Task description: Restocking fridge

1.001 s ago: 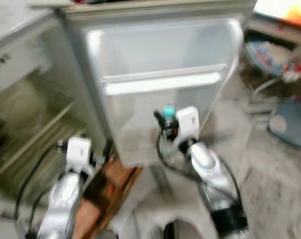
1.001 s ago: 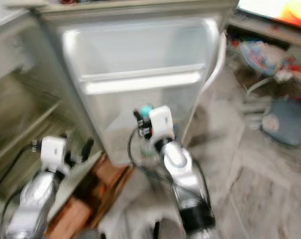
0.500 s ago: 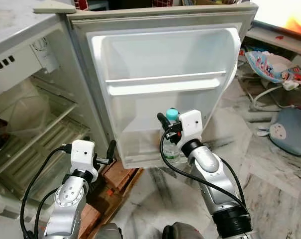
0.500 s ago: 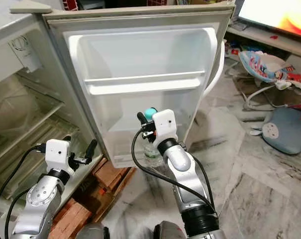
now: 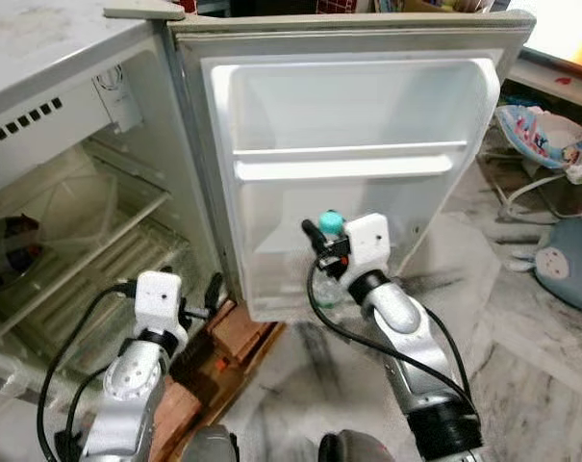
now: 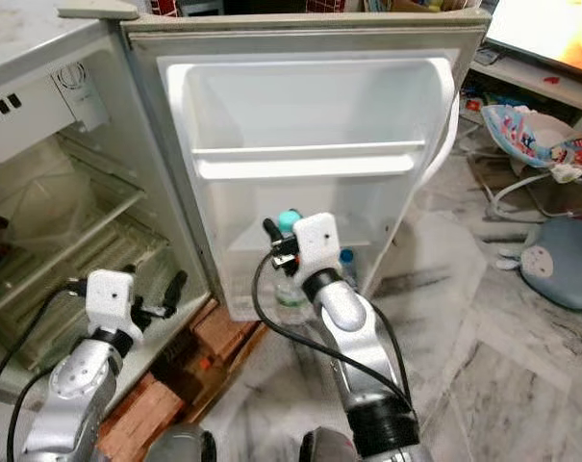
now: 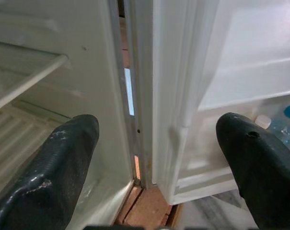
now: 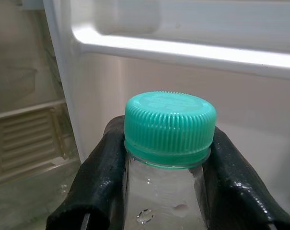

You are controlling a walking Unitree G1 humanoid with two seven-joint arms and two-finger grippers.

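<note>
I'm holding the right gripper (image 8: pixel 161 177) clamped on the neck of the green-capped water bottle (image 5: pixel 330 223), which now sits closer to the fridge door (image 5: pixel 358 115) than a second ago, apparently over its bottom shelf, so placement looks near. My left gripper (image 7: pixel 154 158) is hanging spread and empty by the hinge.

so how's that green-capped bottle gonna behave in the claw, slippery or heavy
The bottle looks filled with water, so probably heavy for its size. Droplets inside and smooth clear plastic suggest it may slip. The right claw grips just under the cap, so the body could swing.
</note>
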